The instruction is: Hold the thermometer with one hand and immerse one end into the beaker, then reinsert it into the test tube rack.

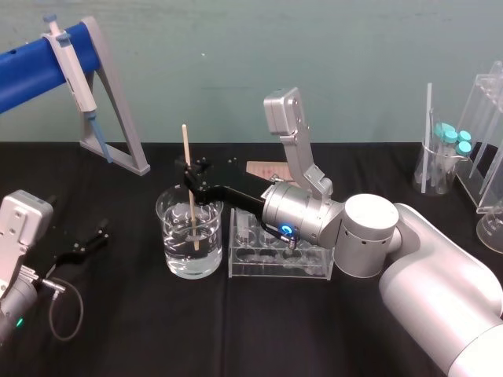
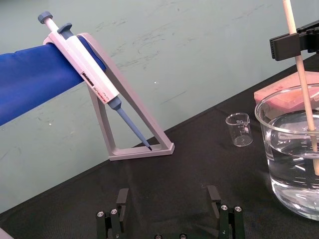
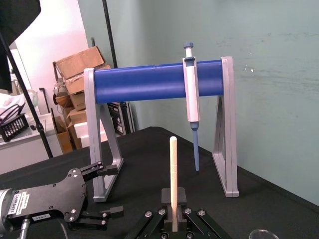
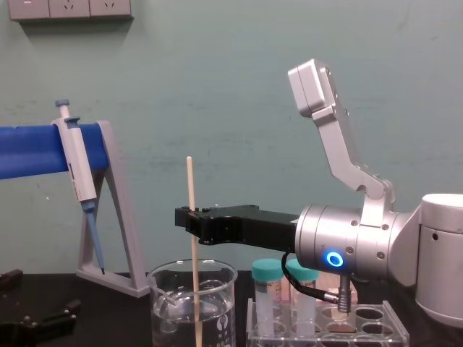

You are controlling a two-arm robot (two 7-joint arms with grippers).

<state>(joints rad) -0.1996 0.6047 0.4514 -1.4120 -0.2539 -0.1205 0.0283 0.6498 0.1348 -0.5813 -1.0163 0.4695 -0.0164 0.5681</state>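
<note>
Black cloth, teal wall, thermometer in beaker

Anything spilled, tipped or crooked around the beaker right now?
Nothing stands out. The right gripper holds the thermometer near upright, lower end underwater in the beaker. The test tube rack stands level beside it. The left gripper rests open, off to the left.
</note>
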